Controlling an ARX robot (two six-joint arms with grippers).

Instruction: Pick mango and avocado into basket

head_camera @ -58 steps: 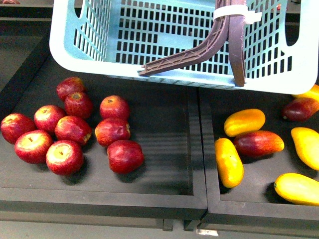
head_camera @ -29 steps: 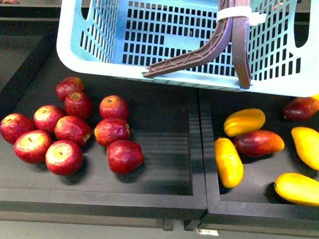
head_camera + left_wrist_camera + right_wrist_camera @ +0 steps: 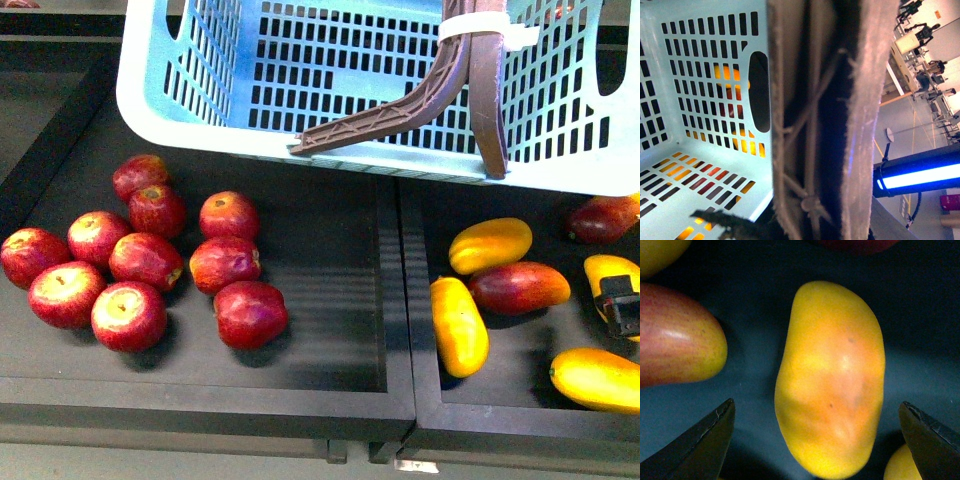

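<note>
My right claw (image 3: 816, 401) hangs spread wide either side of the mango (image 3: 830, 365), at the front view's right edge.

Light teal slotted plastic basket (image 3: 180, 90) cropped above; black right gripper (image 3: 620, 305) half-hides a yellow oval mango (image 3: 604, 268) at the black tray's (image 3: 424, 330) right edge.

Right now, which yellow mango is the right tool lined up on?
The mango at the far right edge, beside the red-blushed mango: it alone sits between the fingers of the open right tool.
</note>
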